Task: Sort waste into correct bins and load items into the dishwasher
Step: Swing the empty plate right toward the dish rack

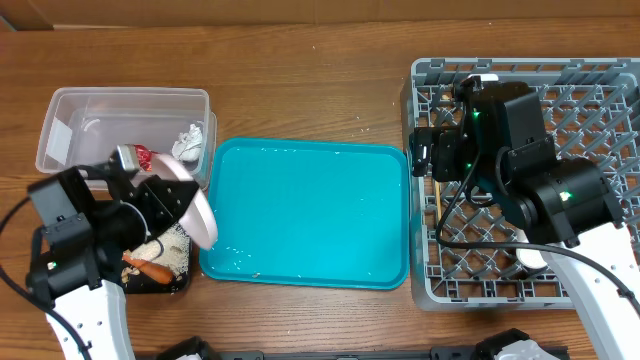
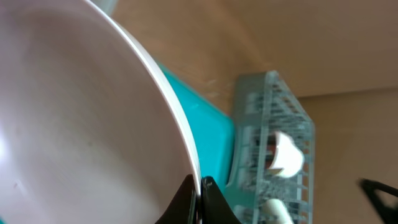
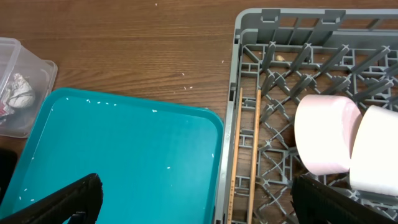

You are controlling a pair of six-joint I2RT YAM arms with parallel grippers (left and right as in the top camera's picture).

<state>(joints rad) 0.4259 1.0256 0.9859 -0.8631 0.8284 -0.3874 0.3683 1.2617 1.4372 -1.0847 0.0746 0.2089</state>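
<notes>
Overhead view: left gripper point(image 2: 198, 190) pinches the white plate point(image 1: 195, 210) by its rim; right gripper point(image 3: 196, 183) hangs wide open.
On the tabletop point(image 1: 300, 80), the grey dish rack point(image 1: 590, 68) sits at 3 o'clock and the teal tray point(image 1: 310, 215) at centre. The clear tub point(image 1: 120, 95) at 10 o'clock holds a white tissue point(image 1: 190, 140) and a red wrapper point(image 1: 145, 158). The plate is steeply tilted over the black tray point(image 1: 183, 283) at 8 o'clock, which holds beige food scraps point(image 1: 175, 250) and a carrot point(image 1: 150, 268). In the rack, two white bowls point(image 3: 326, 134) lie on their sides, and the chopsticks point(image 3: 236, 155) lie along its 9 o'clock wall.
</notes>
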